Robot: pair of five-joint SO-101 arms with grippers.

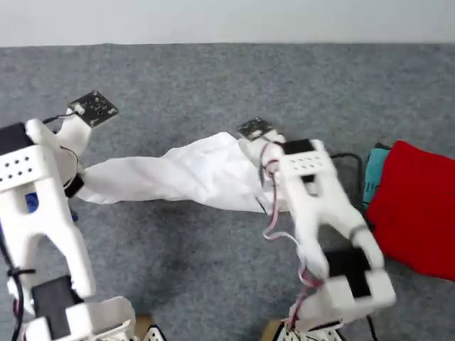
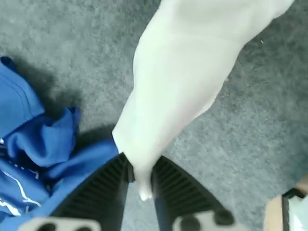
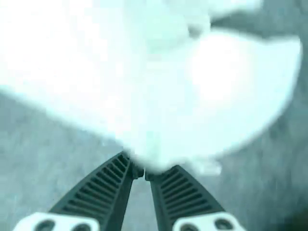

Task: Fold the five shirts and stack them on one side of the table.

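Spanning two arms: the white shirt

High view: the white shirt stretches across the grey bench from one arm to the other. A red shirt lies past the right arm.

Left wrist view: the left hand is clamped on the white shirt's edge, and a crumpled blue shirt lies just beside it.

Right wrist view: the right hand pinches white cloth.

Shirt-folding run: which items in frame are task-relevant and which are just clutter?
Job:
white shirt, pinched at opposite ends by left gripper and right gripper
red shirt
teal cloth at its edge
blue shirt

Lying about:
grey table cover
black cable
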